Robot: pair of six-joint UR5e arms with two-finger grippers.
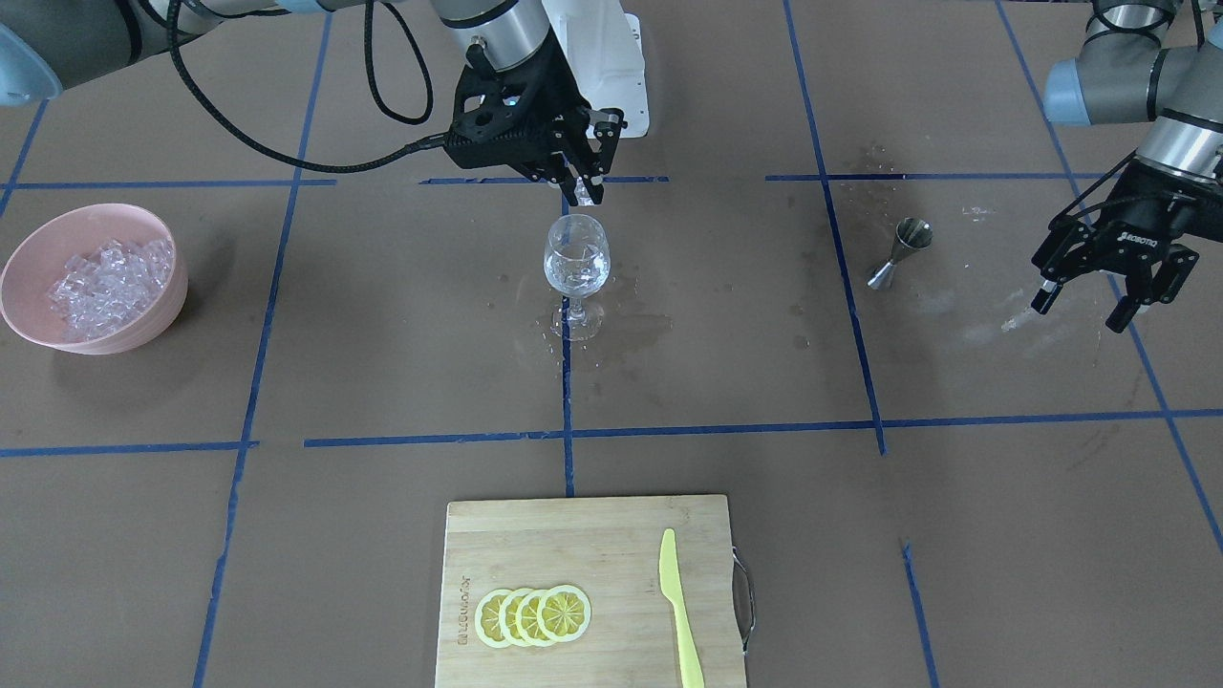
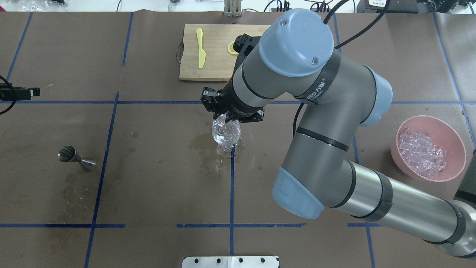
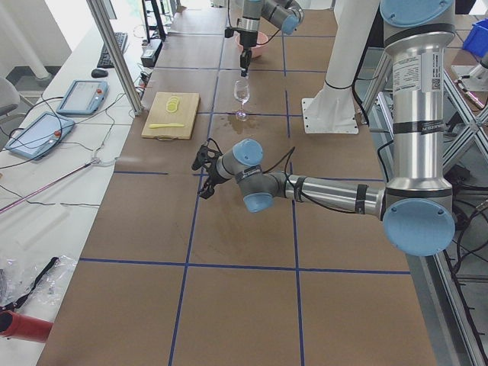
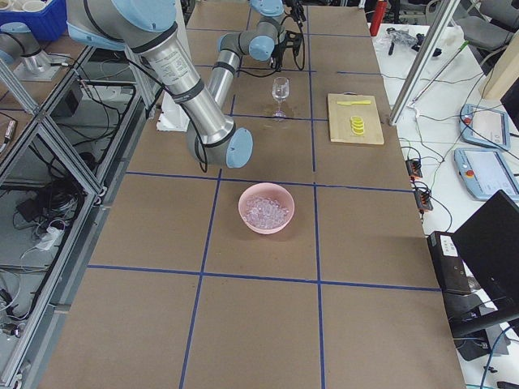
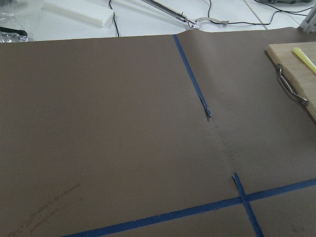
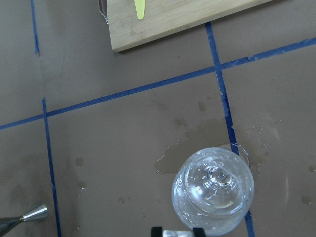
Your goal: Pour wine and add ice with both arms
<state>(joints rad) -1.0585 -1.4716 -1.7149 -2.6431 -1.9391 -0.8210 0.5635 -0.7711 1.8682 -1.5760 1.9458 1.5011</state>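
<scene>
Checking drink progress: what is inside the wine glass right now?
The wine glass holds clear, glinting contents; liquid and ice cannot be told apart. The right gripper, holding an ice cube, covers part of its rim from overhead.

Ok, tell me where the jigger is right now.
In the overhead view the jigger sits in the left half, on the robot's left side. It is well left of the wine glass, across a blue tape line from it.

Bright, even light, soft shadows — seemingly sharp
</scene>
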